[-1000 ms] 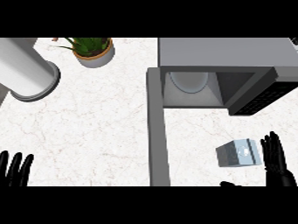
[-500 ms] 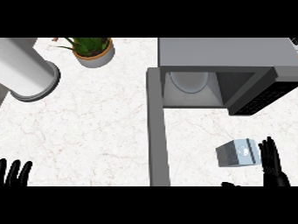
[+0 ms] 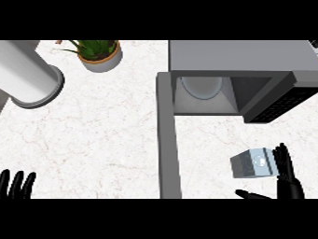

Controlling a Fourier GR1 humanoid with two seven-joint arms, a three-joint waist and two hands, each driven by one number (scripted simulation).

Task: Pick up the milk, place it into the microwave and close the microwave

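Observation:
A small grey-white milk carton (image 3: 254,163) stands on the white counter in front of the microwave, at the lower right. My right hand (image 3: 286,175) is open just to the carton's right, fingers straight and pointing up, thumb stretched out below the carton; whether the fingers touch it I cannot tell. The grey microwave (image 3: 240,70) sits at the top right with its door (image 3: 167,140) swung wide open toward me, and a glass turntable (image 3: 203,86) shows inside. My left hand (image 3: 10,186) rests open at the lower left edge, fingers up.
A potted plant (image 3: 98,53) stands at the back centre-left. A large white-grey cylinder (image 3: 20,77) lies at the upper left. The open door's edge runs down the middle of the counter, splitting left from right.
My right hand has slid slightly lower and closer to the carton. The left hand has sunk a little toward the lower edge. The carton and microwave have not moved.

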